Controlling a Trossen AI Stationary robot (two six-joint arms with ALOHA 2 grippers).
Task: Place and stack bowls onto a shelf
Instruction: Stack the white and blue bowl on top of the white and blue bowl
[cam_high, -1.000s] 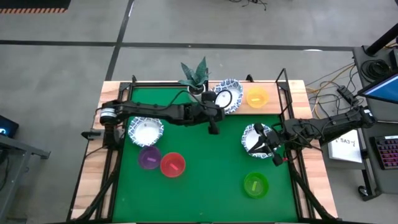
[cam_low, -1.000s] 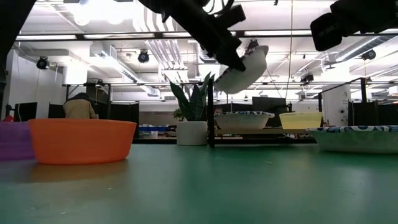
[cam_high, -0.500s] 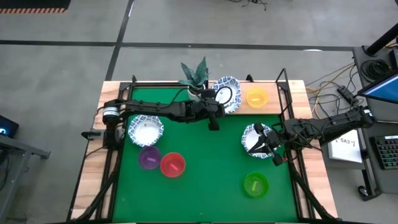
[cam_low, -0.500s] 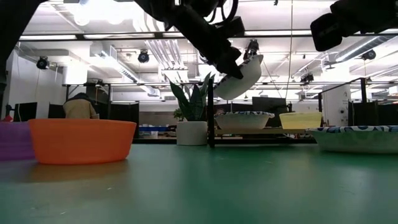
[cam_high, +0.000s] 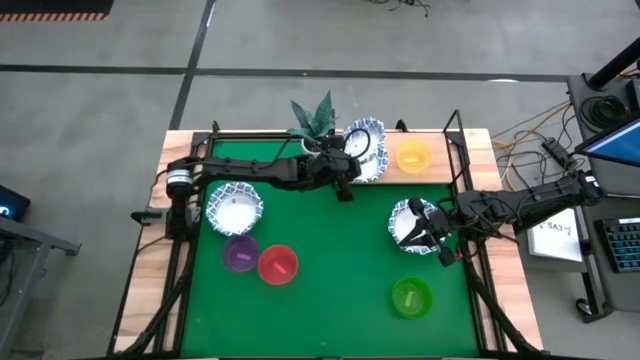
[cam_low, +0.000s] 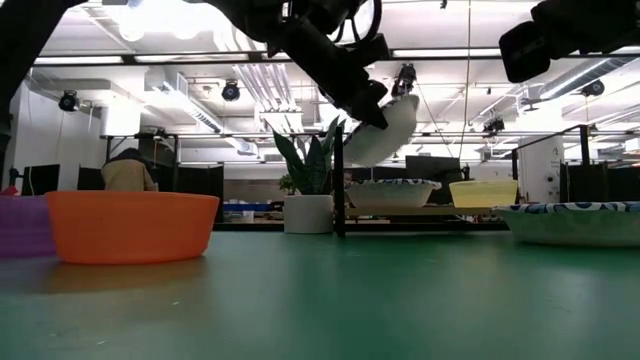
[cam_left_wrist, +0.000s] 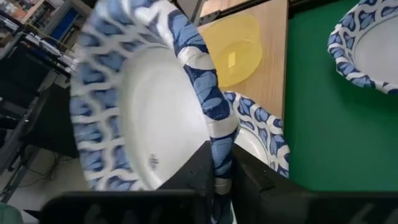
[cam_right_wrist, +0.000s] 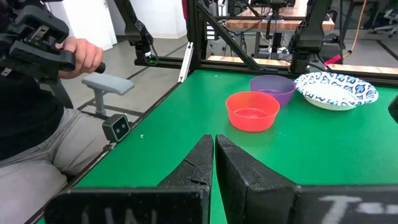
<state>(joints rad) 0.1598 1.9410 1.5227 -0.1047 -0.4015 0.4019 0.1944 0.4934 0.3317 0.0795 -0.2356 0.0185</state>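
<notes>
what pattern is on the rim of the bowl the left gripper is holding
A blue and white lattice pattern on the held bowl, clearest in the left wrist view, pinched by the left gripper.

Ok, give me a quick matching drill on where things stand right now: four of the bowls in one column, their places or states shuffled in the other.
Things:
1. yellow bowl
2. green bowl
3. red bowl
4. patterned bowl in the left gripper

Places or states:
A. touching the purple bowl on the green mat
B. tilted in the air over another patterned bowl on the shelf
C. alone on the mat's near right part
D. resting on the shelf

Pairs: 1-D, 2-C, 3-A, 4-B
</notes>
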